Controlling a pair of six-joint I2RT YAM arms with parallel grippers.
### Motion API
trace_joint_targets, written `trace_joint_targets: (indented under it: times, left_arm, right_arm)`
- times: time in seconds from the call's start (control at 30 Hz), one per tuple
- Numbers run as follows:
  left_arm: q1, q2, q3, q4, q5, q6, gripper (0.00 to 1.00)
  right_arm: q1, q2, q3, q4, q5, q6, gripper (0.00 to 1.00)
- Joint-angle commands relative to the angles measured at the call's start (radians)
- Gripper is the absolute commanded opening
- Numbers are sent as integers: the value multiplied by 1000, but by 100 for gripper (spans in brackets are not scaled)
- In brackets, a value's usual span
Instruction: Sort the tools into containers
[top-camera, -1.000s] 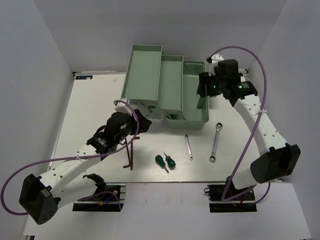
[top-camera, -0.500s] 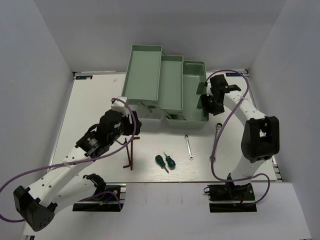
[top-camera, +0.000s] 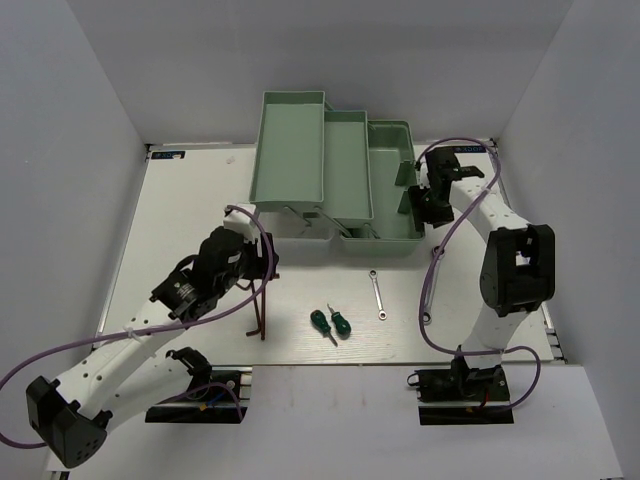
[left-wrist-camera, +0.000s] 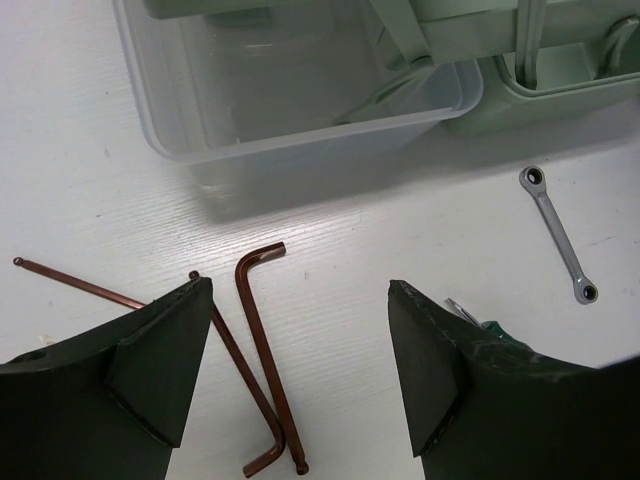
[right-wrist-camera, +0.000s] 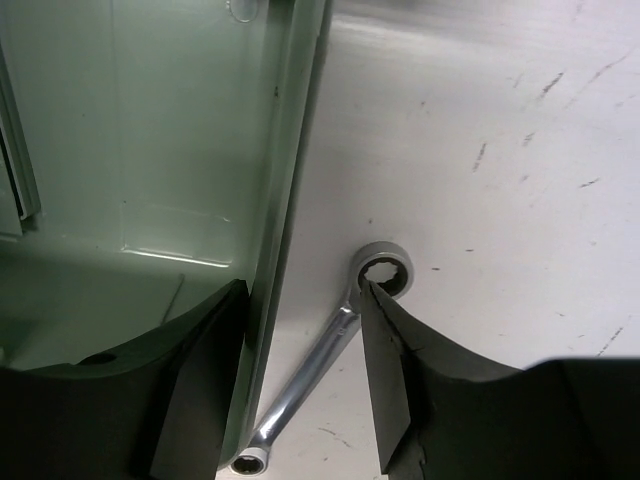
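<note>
A white table (top-camera: 180, 220), boxed in by plain pale-grey walls (top-camera: 80, 110), carries the whole scene. At left, the left gripper (left-wrist-camera: 300, 290) hangs over the tabletop with its fingers spread wide and nothing between them. Below it lie the reddish-brown hex keys (left-wrist-camera: 262, 350), L-shaped and close together, their long arms running mostly from the near edge toward the far side in the overhead view. Further right, near the front edge, two green-handled screwdrivers (top-camera: 319, 321) lie side by side and slightly aslant, too small to tell which way the blades point. Just right of them, and apart, the short wrench (top-camera: 377, 294) lies flat with a ring at each end, its long axis near to far and the far end leaning a little left. At the far middle of the table stands the mint-green toolbox (top-camera: 290, 190), its trays stepped open from left to right, with its clear bin (left-wrist-camera: 300, 110) resting on the table under the leftmost tray. At right, the right gripper (right-wrist-camera: 302, 285) sits at the toolbox's right-hand wall, fingers parted and gripping nothing. Seen past them in the wrist view, the longer wrench (right-wrist-camera: 320, 360) lies flat on the table just beside that wall, ring head toward the upper right, shaft slanting to the lower left.
</note>
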Motion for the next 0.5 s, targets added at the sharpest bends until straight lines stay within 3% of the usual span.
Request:
trace_joint_targets:
  times: [0.0,0.07,0.13,0.17,0.27,0.33,0.4,0.43,0.47]
  left_arm:
    - [5,-37,-14,6,-13,16,81]
    - [5,-50,-14,17,10,25,81]
    - [5,-61,-25,41,31,34,81]
    - [5,-76,-25,51,51,45,81]
    - [5,-104,-44,78,90,66,81]
    - [5,-115,-55,94,117,66,70]
    - [5,-115,-64,120,148,77,41]
    - [5,-115,-64,120,188,77,29]
    - [5,-115,-64,130,208,88,21]
  right_arm:
    - [-32,-10,43,1,64,-42,54]
    - [-34,-42,40,-5,44,-54,57]
    - [-43,-84,-6,6,-158,-78,62]
    - [-44,-142,-24,10,-265,-106,64]
    - [-43,-329,-130,119,-338,-122,67]
    - [-46,-445,-181,142,-213,-128,67]
    - [-60,-507,-236,139,-135,-141,69]
    - [-64,-509,-271,92,-86,-148,67]
    - [-83,-507,-281,55,-88,-157,55]
